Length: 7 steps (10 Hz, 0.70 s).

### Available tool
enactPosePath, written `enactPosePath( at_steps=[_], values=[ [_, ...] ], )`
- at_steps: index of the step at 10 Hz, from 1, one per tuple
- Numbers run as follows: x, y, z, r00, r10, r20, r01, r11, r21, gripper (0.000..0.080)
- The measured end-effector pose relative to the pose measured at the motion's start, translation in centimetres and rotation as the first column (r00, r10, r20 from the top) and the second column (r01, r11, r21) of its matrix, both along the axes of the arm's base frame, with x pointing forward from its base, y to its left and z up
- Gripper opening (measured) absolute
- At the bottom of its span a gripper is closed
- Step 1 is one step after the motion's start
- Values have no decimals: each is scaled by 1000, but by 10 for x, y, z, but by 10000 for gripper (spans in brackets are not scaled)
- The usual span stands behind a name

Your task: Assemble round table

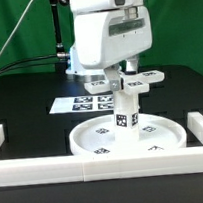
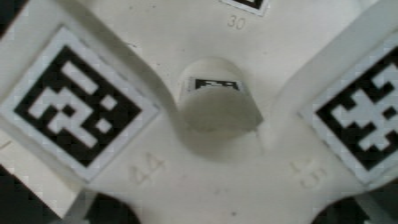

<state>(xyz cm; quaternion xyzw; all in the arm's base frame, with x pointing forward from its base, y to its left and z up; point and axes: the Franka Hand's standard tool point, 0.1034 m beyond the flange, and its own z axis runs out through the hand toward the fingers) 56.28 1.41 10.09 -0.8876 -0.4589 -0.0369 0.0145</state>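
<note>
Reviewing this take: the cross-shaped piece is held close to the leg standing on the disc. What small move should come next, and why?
Probably a gentle sideways shift of the cross-shaped piece before pressing it down onto the leg. The exterior view shows the leg upright in the round disc, with the cross just off its top under the gripper. The wrist view shows the cross close up and centred. The fingers clamp it.

The table (image 1: pixel 20 112) is black, with a green curtain behind it. Flat on it near the front lies the large rimmed round disc (image 1: pixel 98 142), white and carrying square tags. Behind the disc the marker board (image 1: pixel 71 102) lies flat, partly hidden. White border rails (image 1: pixel 56 166) run along the front edge, with short pieces turning back at either side.
</note>
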Motion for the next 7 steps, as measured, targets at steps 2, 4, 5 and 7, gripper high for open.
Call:
enactPosePath(
  at_steps=[2, 4, 5, 7],
  values=[
    [0, 0, 0, 992, -129, -8, 129, 992, 7, 443],
    [0, 0, 0, 975, -223, -15, 223, 975, 11, 445],
    [0, 1, 0, 953, -303, -21, 304, 953, 14, 445],
    [0, 1, 0, 905, -425, -32, 425, 905, 17, 445]
  ],
)
